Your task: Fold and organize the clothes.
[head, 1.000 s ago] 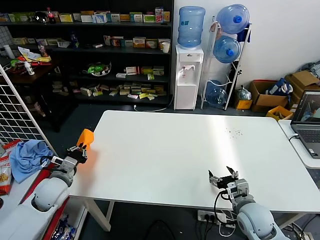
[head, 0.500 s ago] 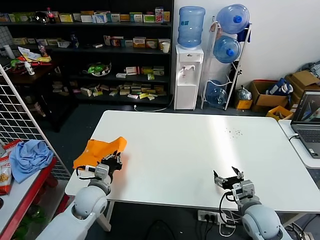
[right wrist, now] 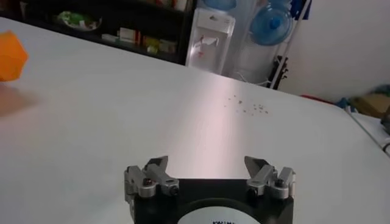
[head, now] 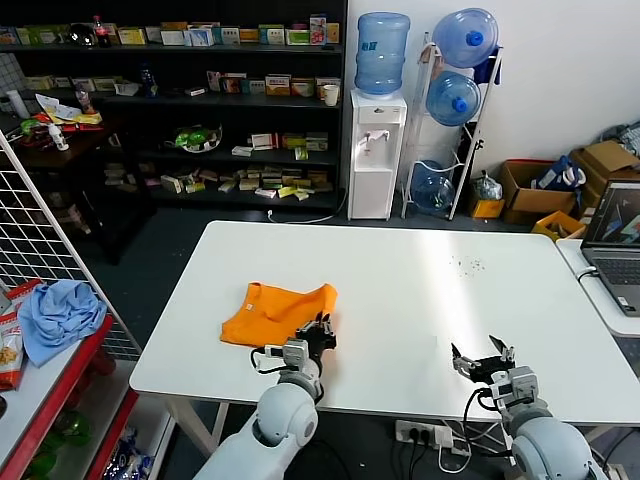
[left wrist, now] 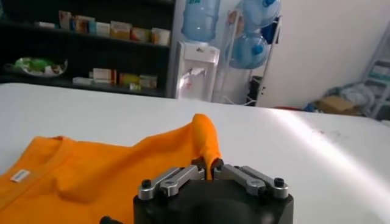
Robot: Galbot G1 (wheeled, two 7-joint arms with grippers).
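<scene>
In the head view, a bright orange T-shirt [head: 275, 312] is being shown lying crumpled on the left part of the white table [head: 420, 300], its neckline turned toward the table's left edge and one corner raised at its right end. No lettering is being shown on the visible face. The left gripper [head: 318, 330] is being held low over the table at the near edge of the shirt, with the left arm reaching in from below and the jaws clamped on that raised fabric. The right gripper [head: 484, 361] is being kept near the table's front edge on the right, well apart from the shirt, its fingers spread and nothing between them. A light blue cloth [head: 55, 315] is being seen on a red stand to the left of the table.

In the left wrist view, the shirt [left wrist: 91, 173] is being seen spread flat with a small white label at the collar, while a fold of it is being pulled up into a peak and pinched between the closed fingertips of the left gripper [left wrist: 209, 165].

In the right wrist view, the right gripper [right wrist: 207, 167] is being held just above bare tabletop, jaws wide and empty; only a small orange corner of the shirt [right wrist: 12, 56] is being caught far off.
</scene>
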